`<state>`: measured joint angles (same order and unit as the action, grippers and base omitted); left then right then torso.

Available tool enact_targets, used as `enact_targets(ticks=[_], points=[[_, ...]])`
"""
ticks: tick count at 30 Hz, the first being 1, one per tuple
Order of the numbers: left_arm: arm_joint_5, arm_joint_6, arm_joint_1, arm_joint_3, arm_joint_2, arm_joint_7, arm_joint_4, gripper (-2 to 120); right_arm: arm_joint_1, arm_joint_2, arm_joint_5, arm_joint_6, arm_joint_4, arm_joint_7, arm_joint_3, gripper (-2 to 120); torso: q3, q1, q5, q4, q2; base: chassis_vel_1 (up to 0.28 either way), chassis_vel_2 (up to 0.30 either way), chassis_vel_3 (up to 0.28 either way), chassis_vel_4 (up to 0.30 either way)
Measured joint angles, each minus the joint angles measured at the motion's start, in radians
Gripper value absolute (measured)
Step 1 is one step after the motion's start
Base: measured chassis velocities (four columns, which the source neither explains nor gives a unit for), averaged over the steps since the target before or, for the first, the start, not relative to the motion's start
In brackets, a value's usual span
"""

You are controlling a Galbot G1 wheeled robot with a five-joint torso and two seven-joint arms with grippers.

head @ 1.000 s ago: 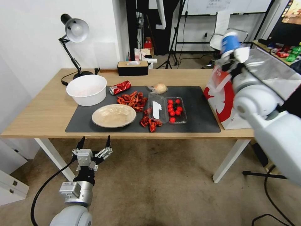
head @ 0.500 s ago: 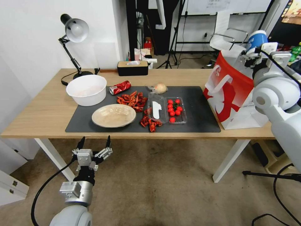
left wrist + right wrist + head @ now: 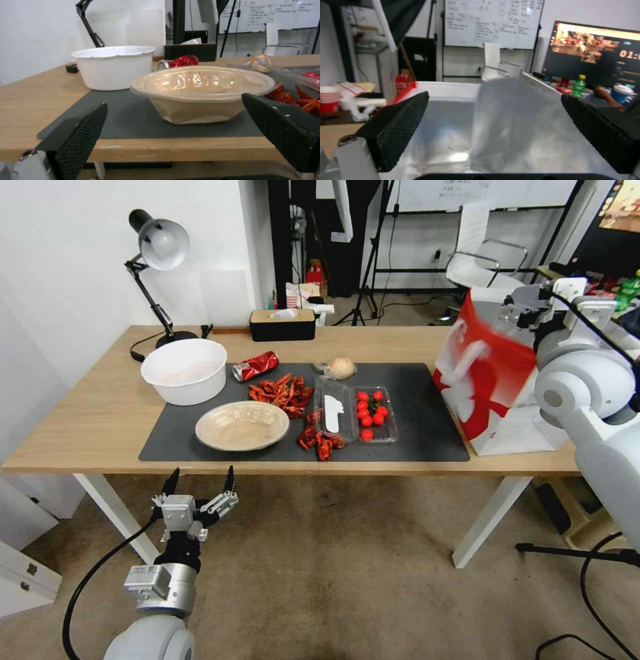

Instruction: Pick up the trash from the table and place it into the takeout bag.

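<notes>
The takeout bag [image 3: 490, 373] stands upright at the 3 o'clock end of the surface [image 3: 87, 420], its red-and-white front facing the mat and one white flat handle lying against that front. In the right wrist view its open mouth [image 3: 460, 125] lies directly below the camera, pale grey inside. The right claw [image 3: 533, 307] hovers over the bag's top edge, released, with nothing between its dark textured fingers [image 3: 403, 125].

On the dark grey mat [image 3: 427, 447], the beige shallow bowl [image 3: 242, 425] sits near the 6 o'clock edge, toward the 9 o'clock side. The red soda can [image 3: 256, 366] lies on its side at 12 o'clock from the bowl, near the mat's far edge. The plastic-wrapped beige lump [image 3: 340, 368] rests at 3 o'clock from the can. A clear tray with red tomatoes [image 3: 371, 413] sits mid-mat, with red crayfish shells [image 3: 283, 393] scattered between it and the bowl. A white tub [image 3: 184, 370] stands at the mat's 10 o'clock corner.

The left claw [image 3: 199, 493] hangs in front of the surface's near edge at 6 o'clock from the bowl, spread wide and empty, well apart from everything on top.
</notes>
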<state>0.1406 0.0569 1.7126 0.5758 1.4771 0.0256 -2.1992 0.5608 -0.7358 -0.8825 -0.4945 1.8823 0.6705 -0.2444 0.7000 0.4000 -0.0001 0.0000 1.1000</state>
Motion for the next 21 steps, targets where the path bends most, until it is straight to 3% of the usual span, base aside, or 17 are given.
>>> enact_targets(ticks=[5, 6, 9, 11, 12, 15, 21], points=[[0.0, 0.001, 0.007, 0.004, 0.0, 0.0, -0.006, 100, 0.046, 0.001, -0.023, 0.158, 0.072, -0.102, -0.024, 100, 0.0, 0.0, 0.0003, 0.0, 0.0, 0.0, 0.0, 0.0, 0.0], [0.0, 0.001, 0.007, 0.005, 0.001, -0.001, -0.007, 100, 0.074, 0.004, -0.039, 0.225, 0.1, -0.164, -0.032, 100, 0.0, 0.0, -0.0001, -0.0001, 0.0, 0.0, 0.0, 0.0, 0.0], [0.0, 0.001, 0.007, 0.005, 0.002, -0.001, -0.007, 100, 0.106, 0.008, -0.054, 0.266, 0.121, -0.228, -0.04, 100, 0.0, 0.0, -0.0004, 0.0002, 0.0, 0.0, 0.0, 0.0, 0.0], [-0.001, 0.004, 0.007, 0.003, 0.007, -0.001, -0.007, 100, 0.204, 0.01, -0.066, 0.337, 0.157, -0.352, -0.05, 100, 0.0, 0.0, 0.0, 0.0001, 0.0, 0.0, 0.0, 0.0, 0.0], [-0.001, 0.004, 0.007, 0.003, 0.007, -0.001, -0.007, 100, 0.204, 0.01, -0.066, 0.337, 0.157, -0.352, -0.05, 100, 0.0, 0.0, 0.0, 0.0001, 0.0, 0.0, 0.0, 0.0, 0.0], [-0.001, 0.012, 0.01, 0.001, 0.008, -0.003, -0.006, 100, 0.353, -0.007, -0.014, 0.466, 0.192, -0.453, -0.055, 100, 0.0, 0.0, 0.0003, -0.0004, 0.0, 0.0, 0.0, 0.0, 0.0], [-0.001, 0.018, 0.015, 0.006, 0.004, -0.007, -0.006, 100, 0.505, -0.044, 0.062, 0.569, 0.221, -0.498, -0.063, 100, 0.0, 0.0, 0.0, 0.0002, 0.0, 0.0, 0.0, 0.0, 0.0]])
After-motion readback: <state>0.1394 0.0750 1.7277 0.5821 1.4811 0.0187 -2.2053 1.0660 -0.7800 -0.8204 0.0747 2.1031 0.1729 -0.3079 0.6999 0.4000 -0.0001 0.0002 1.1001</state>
